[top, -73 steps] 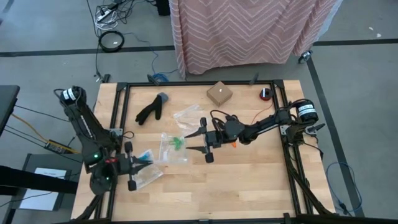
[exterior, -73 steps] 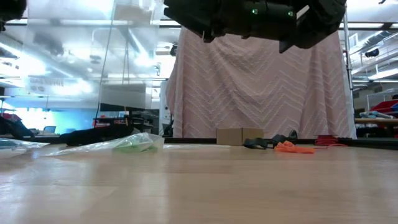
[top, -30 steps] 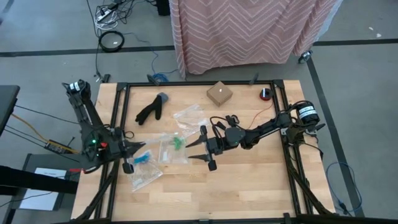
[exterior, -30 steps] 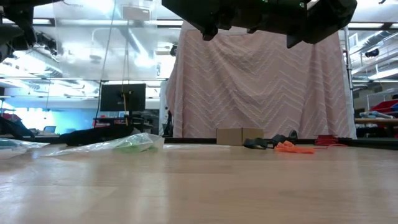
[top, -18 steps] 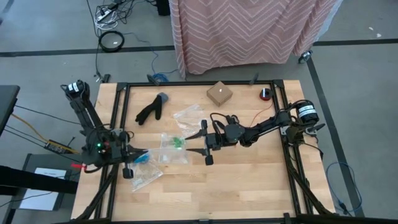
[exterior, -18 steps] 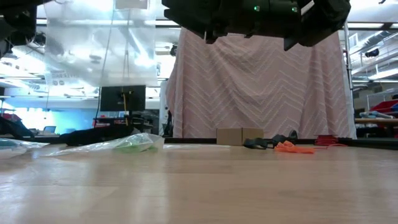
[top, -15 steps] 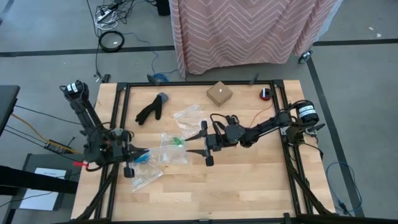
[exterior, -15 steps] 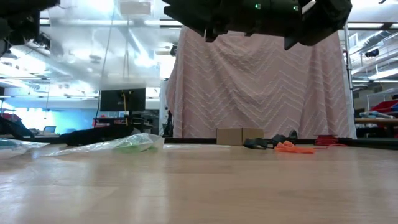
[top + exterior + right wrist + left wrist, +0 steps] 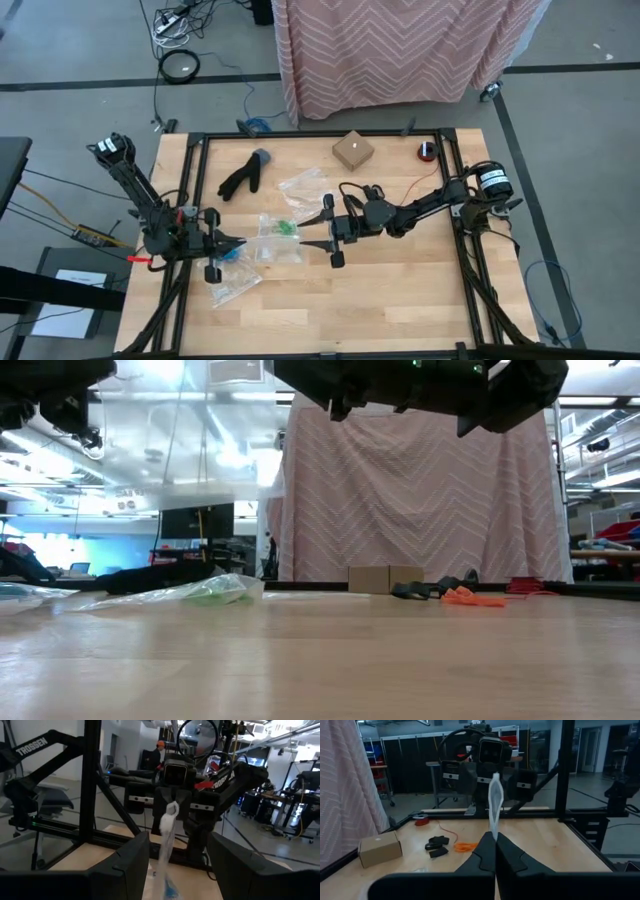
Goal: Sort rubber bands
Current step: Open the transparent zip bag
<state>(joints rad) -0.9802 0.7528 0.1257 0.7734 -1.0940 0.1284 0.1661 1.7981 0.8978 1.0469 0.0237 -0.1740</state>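
Clear zip bag (image 9: 495,800) hangs upright, pinched in the left tool (image 9: 232,243); right tool (image 9: 306,231) gapes wide.

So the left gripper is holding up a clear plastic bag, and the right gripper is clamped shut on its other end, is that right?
Not quite. The left gripper is shut on the clear plastic bag, holding it up, but the right gripper is open, its fingers spread wide with the bag hanging beyond them, untouched. The right wrist view shows this.
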